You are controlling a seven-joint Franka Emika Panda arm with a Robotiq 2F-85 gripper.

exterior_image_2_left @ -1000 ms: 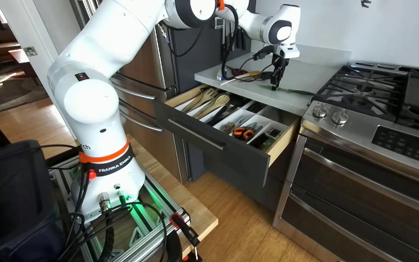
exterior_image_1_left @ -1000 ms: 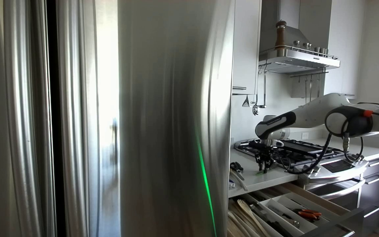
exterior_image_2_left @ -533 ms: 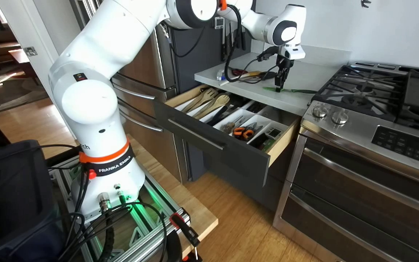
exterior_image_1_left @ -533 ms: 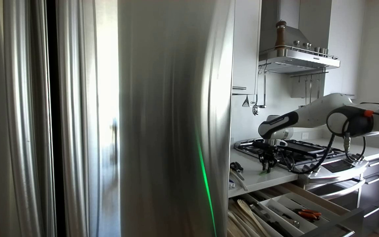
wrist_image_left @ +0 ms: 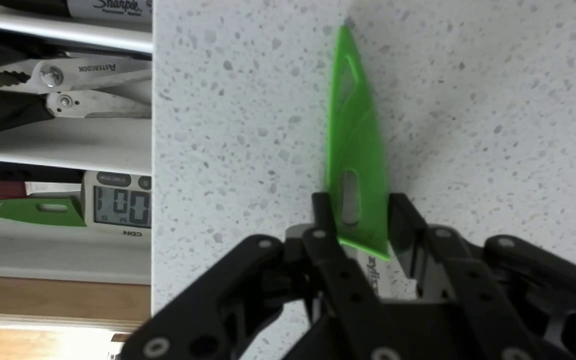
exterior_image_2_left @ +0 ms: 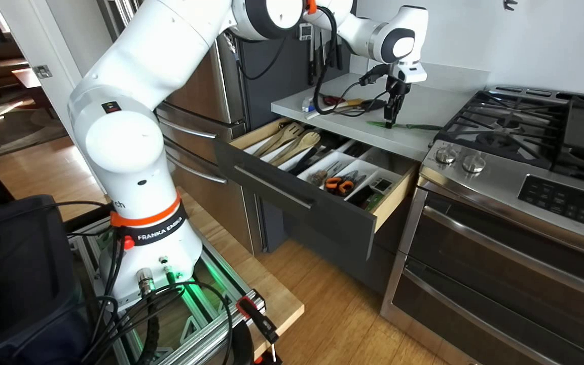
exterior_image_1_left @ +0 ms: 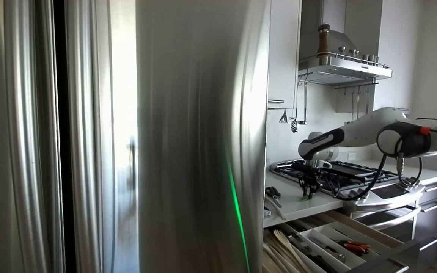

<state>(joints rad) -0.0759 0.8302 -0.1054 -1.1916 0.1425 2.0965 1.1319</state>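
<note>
Gripper [wrist_image_left: 359,200], pointing down, is clamped across the wide end of a green sheath [wrist_image_left: 360,130], one finger against each side. The sheath seems to cover all but a lettered strip of blade [wrist_image_left: 381,277] on a knife [exterior_image_2_left: 425,127] at the counter [wrist_image_left: 238,150], near the open drawer [exterior_image_2_left: 332,218]; whether it rests there or hangs barely above, I cannot tell. By my judgement, the grasp is done, while any clear lift or unsheathing is not.
</note>
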